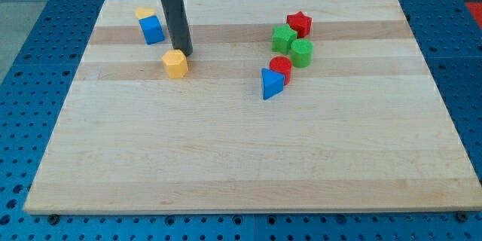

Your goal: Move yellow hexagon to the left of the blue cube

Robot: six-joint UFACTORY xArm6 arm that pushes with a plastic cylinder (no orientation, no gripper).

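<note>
The yellow hexagon [175,64] lies on the wooden board [241,151] in the upper left part of the view. My tip [184,52] stands just above and right of it, touching or nearly touching its upper right edge. The blue cube [152,29] sits up and to the left of the hexagon, near the board's top edge. A second yellow block [144,13] rests against the blue cube's top side; its shape is unclear.
A cluster sits right of centre: a red star [299,23], a green star-like block [284,39], a green cylinder [302,53], a red cylinder [281,68] and a blue triangle [271,83]. The board lies on a blue perforated table [45,53].
</note>
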